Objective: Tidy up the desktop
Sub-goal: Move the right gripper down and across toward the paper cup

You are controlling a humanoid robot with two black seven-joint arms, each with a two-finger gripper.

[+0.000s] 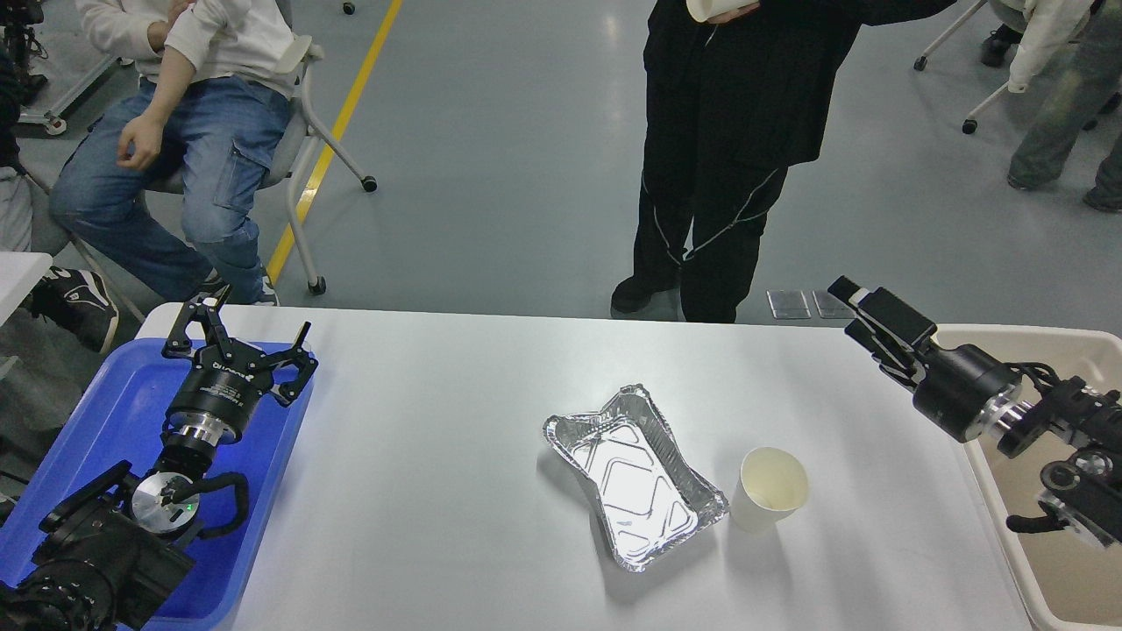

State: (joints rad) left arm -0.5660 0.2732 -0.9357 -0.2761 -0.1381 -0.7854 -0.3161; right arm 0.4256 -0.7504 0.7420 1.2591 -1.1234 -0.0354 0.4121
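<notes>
The white desktop [456, 456] fills the lower part of the head view. A crumpled empty foil tray [635, 478] lies right of its middle, and an empty paper cup [771, 488] stands upright just to the tray's right. My left gripper [245, 333] is open and empty over the far part of the blue tray [96, 412], far left of the foil tray. My right gripper [852, 308] is open and empty. It is tilted on its side above the desktop's far right edge, up and right of the cup.
A beige bin [1065, 346] stands at the right end of the desktop, under my right arm. A person in black [727, 149] stands at the far edge holding a white cup [714, 9]. A seated person in jeans [193, 149] is at the far left.
</notes>
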